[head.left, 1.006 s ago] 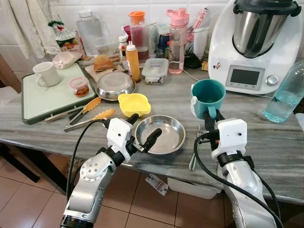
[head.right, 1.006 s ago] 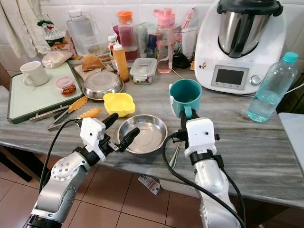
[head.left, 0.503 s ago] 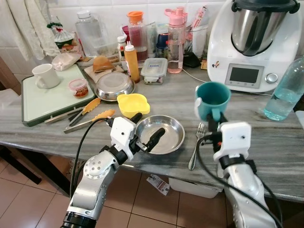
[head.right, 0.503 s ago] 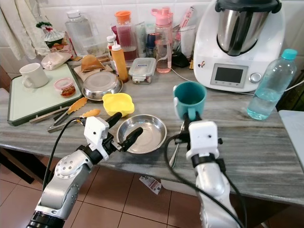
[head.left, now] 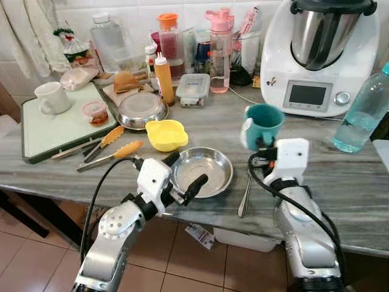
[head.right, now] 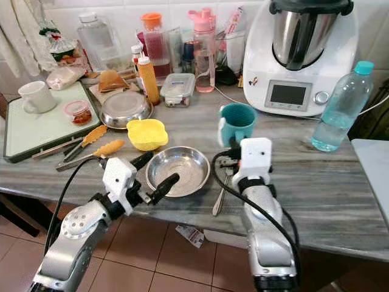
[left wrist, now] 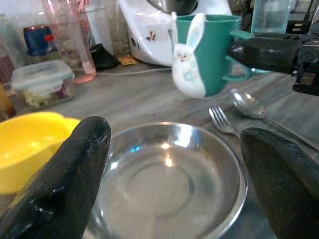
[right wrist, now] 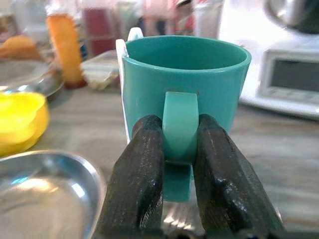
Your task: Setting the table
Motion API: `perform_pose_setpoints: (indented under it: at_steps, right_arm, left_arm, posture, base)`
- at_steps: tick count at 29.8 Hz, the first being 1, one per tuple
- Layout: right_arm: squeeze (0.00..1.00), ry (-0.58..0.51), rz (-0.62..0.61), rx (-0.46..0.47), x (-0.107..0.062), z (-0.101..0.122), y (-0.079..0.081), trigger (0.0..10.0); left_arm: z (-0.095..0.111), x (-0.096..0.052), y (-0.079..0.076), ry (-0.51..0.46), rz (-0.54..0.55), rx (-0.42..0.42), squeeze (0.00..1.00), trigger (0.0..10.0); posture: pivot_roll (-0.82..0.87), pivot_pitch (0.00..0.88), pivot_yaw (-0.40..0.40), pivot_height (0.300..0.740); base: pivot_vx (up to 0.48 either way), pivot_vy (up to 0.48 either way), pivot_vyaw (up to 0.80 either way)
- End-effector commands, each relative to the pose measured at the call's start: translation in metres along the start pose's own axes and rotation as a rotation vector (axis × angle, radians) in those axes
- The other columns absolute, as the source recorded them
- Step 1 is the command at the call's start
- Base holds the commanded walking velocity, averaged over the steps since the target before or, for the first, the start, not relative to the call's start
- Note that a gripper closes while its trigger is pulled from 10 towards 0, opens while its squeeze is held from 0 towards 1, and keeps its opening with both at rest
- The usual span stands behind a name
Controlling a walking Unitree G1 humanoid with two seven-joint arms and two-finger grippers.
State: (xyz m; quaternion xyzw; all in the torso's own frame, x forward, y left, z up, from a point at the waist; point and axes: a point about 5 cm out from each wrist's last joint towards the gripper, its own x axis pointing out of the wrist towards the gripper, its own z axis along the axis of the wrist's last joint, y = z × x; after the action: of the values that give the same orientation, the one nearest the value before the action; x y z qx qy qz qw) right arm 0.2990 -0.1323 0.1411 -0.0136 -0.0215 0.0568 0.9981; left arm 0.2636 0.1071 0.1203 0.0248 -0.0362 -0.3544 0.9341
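Teal mug (right wrist: pixel 185 94) handle is clamped in the right tool (right wrist: pixel 178 164); left tool (left wrist: pixel 174 164), fingers apart, frames the steel plate (left wrist: pixel 164 184).

The right gripper (right wrist: pixel 178 149) pinched the handle of a teal mug (right wrist: pixel 185 94) between its 2 black fingers (right wrist: pixel 137 179). A steel plate (right wrist: pixel 42 199) lay beside it, a yellow bowl (right wrist: pixel 20 122) behind that, with an orange bottle (right wrist: pixel 65 47) blurred further back.
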Motion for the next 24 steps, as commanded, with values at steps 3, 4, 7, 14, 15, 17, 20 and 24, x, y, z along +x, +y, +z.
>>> perform_pose_setpoints:
  at_steps: [3, 4, 7, 14, 15, 17, 20, 24]
  right_arm:
    - [0.00, -0.030, 0.070, -0.010, 0.013, 0.009, 0.013, 10.0]
    - [0.00, -0.034, 0.075, -0.014, 0.015, 0.010, 0.013, 10.0]
    - [0.00, -0.035, 0.065, -0.023, 0.021, 0.012, 0.008, 10.0]
    - [0.00, 0.021, 0.043, -0.015, 0.026, 0.002, 0.005, 10.0]
    - [0.00, 0.019, 0.048, -0.011, 0.026, 0.001, 0.007, 10.0]
    - [0.00, 0.010, 0.048, -0.005, 0.028, 0.001, 0.006, 10.0]
    - [0.00, 0.006, 0.044, -0.009, 0.032, 0.001, 0.005, 10.0]
    - [0.00, -0.003, 0.045, -0.006, 0.037, 0.004, 0.004, 10.0]
  left_arm:
    - [0.006, -0.005, 0.001, 0.002, 0.008, 0.024, 0.00, 10.0]
    - [0.007, -0.007, 0.001, 0.003, 0.009, 0.025, 0.00, 10.0]
    - [0.008, -0.010, 0.000, 0.011, 0.014, 0.024, 0.00, 10.0]
    - [0.011, -0.018, 0.001, 0.032, 0.012, 0.019, 0.00, 10.0]
    - [0.011, -0.021, 0.001, 0.034, 0.012, 0.020, 0.00, 10.0]
    - [0.013, -0.026, 0.001, 0.046, 0.019, 0.029, 0.00, 10.0]
    - [0.015, -0.030, 0.003, 0.054, 0.028, 0.035, 0.00, 10.0]
    - [0.016, -0.035, 0.004, 0.066, 0.034, 0.042, 0.00, 10.0]
  posture:
    - [-0.10, 0.000, 0.042, 0.740]
    - [-0.10, 0.005, 0.039, 0.740]
    - [-0.09, 0.014, 0.035, 0.740]
    - [-0.06, 0.049, 0.034, 0.740]
    - [-0.04, 0.057, 0.033, 0.740]
    - [-0.02, 0.074, 0.030, 0.740]
    - [-0.01, 0.085, 0.029, 0.740]
    - [0.01, 0.094, 0.028, 0.740]
  base:
    - [0.000, 0.000, 0.00]
    - [0.000, 0.000, 0.00]
    - [0.000, 0.000, 0.00]
    - [0.000, 0.000, 0.00]
    - [0.000, 0.000, 0.00]
    - [0.000, 0.000, 0.00]
    - [0.000, 0.000, 0.00]
    - [0.000, 0.000, 0.00]
